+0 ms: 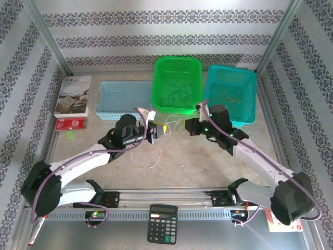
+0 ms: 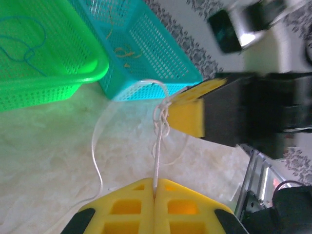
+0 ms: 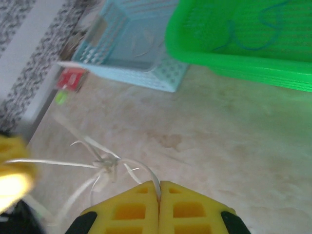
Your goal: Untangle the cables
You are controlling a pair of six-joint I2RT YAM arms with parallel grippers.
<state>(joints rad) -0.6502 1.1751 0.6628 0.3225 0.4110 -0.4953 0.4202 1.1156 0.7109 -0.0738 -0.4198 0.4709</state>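
Glossy perforated plastic green basket (image 1: 177,83)

Both arms reach forward and inward, forearms converging, wrists facing each other. The left tool (image 1: 153,132) has its yellow fingers pressed together, pinching a white strand of the cables (image 2: 157,156). The right tool (image 1: 191,126) is likewise closed on a strand. The two tools are near each other, not touching
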